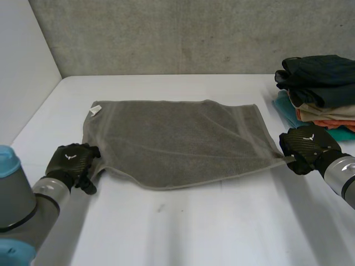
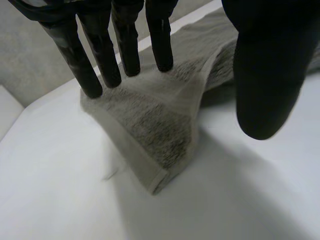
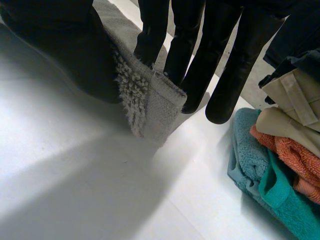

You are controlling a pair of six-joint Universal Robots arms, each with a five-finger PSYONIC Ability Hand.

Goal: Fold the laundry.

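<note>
A grey towel (image 1: 177, 138) lies spread flat on the white table (image 1: 183, 227), with a small white label (image 1: 95, 110) at its far left corner. My left hand (image 1: 69, 162) is at the towel's near left corner. In the left wrist view its fingers (image 2: 100, 55) are straight and rest on the raised corner of the towel (image 2: 150, 125), with the thumb standing apart, so the hand is open. My right hand (image 1: 308, 145) is at the near right corner. There the thumb and fingers (image 3: 235, 65) pinch the towel's corner (image 3: 150, 105) just above the table.
A stack of folded laundry (image 1: 319, 88) stands at the table's right side, close behind my right hand: dark pieces on top, beige, orange and teal towels (image 3: 280, 165) below. A concrete wall (image 1: 183, 33) runs along the table's far edge.
</note>
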